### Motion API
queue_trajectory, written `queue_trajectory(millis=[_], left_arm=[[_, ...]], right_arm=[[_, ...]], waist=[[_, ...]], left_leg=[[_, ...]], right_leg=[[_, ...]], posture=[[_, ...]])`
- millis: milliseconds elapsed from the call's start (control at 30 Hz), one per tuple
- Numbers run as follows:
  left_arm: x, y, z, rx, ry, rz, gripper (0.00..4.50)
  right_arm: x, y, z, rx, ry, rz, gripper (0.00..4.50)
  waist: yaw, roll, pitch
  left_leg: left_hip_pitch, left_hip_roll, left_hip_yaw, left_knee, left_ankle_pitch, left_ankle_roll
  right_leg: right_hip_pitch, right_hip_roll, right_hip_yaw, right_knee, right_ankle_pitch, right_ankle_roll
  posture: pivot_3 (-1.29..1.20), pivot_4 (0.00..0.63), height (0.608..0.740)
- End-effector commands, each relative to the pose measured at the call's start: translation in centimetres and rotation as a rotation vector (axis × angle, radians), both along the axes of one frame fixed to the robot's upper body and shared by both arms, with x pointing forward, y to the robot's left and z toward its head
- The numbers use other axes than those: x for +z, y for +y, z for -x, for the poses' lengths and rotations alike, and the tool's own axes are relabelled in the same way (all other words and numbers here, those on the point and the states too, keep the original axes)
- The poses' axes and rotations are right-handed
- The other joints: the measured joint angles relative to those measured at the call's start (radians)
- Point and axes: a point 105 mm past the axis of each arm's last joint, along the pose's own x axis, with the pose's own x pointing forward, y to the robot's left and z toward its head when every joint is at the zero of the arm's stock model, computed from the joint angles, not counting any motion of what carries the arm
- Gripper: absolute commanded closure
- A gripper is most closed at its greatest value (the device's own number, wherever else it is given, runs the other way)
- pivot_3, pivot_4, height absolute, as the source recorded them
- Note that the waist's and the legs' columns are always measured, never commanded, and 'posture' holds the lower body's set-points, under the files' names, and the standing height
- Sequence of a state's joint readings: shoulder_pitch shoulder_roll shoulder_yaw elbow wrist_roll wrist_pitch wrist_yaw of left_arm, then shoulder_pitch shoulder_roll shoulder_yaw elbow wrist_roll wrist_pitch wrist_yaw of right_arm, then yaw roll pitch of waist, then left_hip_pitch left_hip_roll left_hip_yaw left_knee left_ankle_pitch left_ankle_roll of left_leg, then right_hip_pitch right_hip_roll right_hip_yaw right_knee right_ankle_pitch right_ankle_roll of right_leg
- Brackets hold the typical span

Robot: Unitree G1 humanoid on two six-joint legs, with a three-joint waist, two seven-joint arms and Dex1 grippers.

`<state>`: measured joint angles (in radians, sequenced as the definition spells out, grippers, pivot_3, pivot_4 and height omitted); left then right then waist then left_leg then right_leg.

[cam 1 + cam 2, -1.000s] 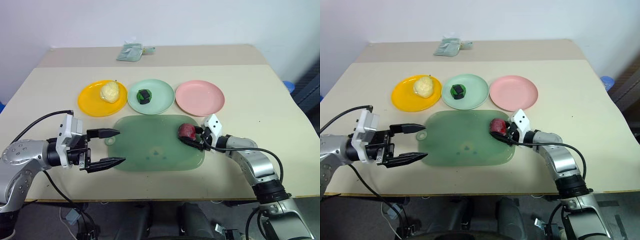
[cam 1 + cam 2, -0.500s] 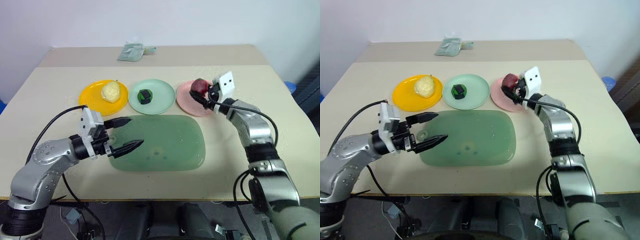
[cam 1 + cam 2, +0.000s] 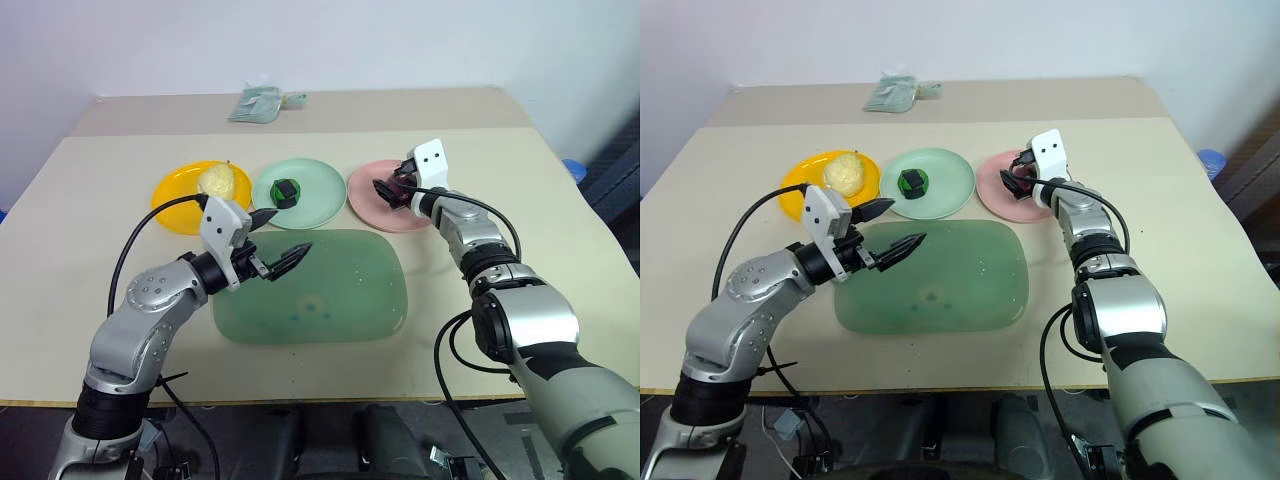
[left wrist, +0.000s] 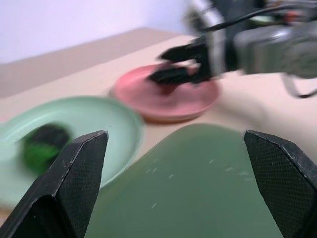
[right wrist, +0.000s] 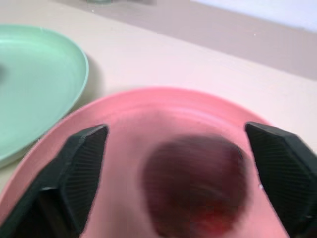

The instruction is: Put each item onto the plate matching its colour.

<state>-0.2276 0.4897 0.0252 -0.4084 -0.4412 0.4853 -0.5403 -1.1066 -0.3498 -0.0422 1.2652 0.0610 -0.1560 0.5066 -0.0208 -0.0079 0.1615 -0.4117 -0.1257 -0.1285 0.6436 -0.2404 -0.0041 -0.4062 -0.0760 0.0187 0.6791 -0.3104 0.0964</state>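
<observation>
A dark red item [image 5: 198,186] lies on the pink plate [image 3: 420,212], between the spread fingers of my open right gripper [image 3: 391,192], which is not closed on it. The mint green plate [image 3: 315,200] holds a dark green item [image 3: 288,190]. On the orange-yellow plate [image 3: 180,205] sits a pale yellow item [image 3: 222,181]. My left gripper [image 3: 293,229] hangs open and empty over the far left corner of the translucent green tray [image 3: 340,290], just in front of the green plate.
A folded greenish packet [image 3: 258,103] lies near the table's far edge. The three plates stand in a row behind the tray. Bare tabletop [image 3: 560,240] stretches to the right of the pink plate and at the far left.
My right gripper has opened and let the red item down onto the pink plate. The left arm has swung forward and to the right, over the tray's corner.
</observation>
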Motion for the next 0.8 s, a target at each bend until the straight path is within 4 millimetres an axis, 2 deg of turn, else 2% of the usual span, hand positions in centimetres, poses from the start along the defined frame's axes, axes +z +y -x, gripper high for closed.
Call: queue_trajectory(millis=[33, 133, 233, 333, 433, 533, 667, 800], left_arm=[[0.5, 2.5, -0.5, 0.136, -0.084, -0.019, 0.0], [0.2, 3.8, -0.6, 0.179, -0.092, 0.026, 0.0], [-0.3, 5.4, -0.4, 0.209, -0.082, 0.039, 0.0], [-0.5, 7.1, 0.4, 0.246, -0.09, 0.021, 0.0], [-0.9, 7.7, 1.6, 0.238, -0.068, 0.018, 0.0], [-1.3, 8.0, 3.3, 0.206, -0.042, 0.009, 0.0], [-1.6, 8.2, 4.5, 0.174, -0.011, -0.006, 0.0], [-2.7, 8.3, 5.3, 0.135, 0.063, -0.024, 0.0]], right_arm=[[2.1, -1.2, 0.9, 0.083, -0.106, -0.007, 0.04], [2.1, -2.0, 3.2, 0.162, -0.161, 0.006, 0.04], [1.7, -2.5, 7.9, 0.244, -0.164, -0.016, 0.04], [0.4, -3.4, 13.6, 0.263, -0.094, -0.005, 0.04], [-0.3, -4.4, 16.9, 0.241, -0.025, -0.014, 0.04], [-1.1, -6.1, 19.1, 0.184, 0.025, 0.02, 0.04], [-1.2, -7.0, 20.7, 0.151, 0.047, 0.023, 0.04], [-1.1, -7.1, 21.1, 0.147, 0.048, 0.024, 0.04]], waist=[[0.005, 0.0, 0.0], [0.013, 0.0, 0.0], [0.013, 0.0, 0.0], [0.015, 0.001, 0.0], [0.007, 0.002, 0.0], [0.012, 0.002, 0.0], [0.031, 0.002, 0.0], [0.035, 0.002, 0.0]], left_leg=[[0.0, 0.0, 0.0, 0.0, 0.0, 0.0], [0.0, 0.0, 0.0, 0.001, 0.0, 0.0], [0.0, 0.0, -0.001, 0.001, -0.001, 0.001], [-0.001, 0.0, -0.001, 0.0, -0.001, 0.001], [0.0, 0.0, 0.0, -0.001, -0.002, 0.003], [0.003, 0.001, 0.001, -0.001, -0.005, 0.007], [0.003, 0.001, 0.001, 0.0, -0.005, 0.008], [0.003, 0.001, 0.001, 0.0, -0.006, 0.009]], right_leg=[[0.0, 0.0, 0.0, 0.0, 0.0, 0.0], [0.001, 0.0, 0.0, -0.001, 0.0, 0.0], [0.001, -0.001, 0.0, -0.001, 0.0, 0.0], [0.0, -0.001, 0.0, -0.001, 0.0, 0.0], [0.0, -0.001, 0.001, -0.001, 0.0, 0.0], [0.003, -0.001, 0.002, -0.001, 0.0, 0.0], [0.004, -0.001, 0.001, -0.001, 0.0, 0.0], [0.006, -0.001, 0.001, -0.005, 0.0, 0.0]], posture=[[0.0, 0.15, 0.74], [0.0, 0.15, 0.74], [0.0, 0.15, 0.74], [0.0, 0.15, 0.74], [0.0, 0.15, 0.74], [0.0, 0.15, 0.74], [0.0, 0.15, 0.74], [0.0, 0.15, 0.74]])
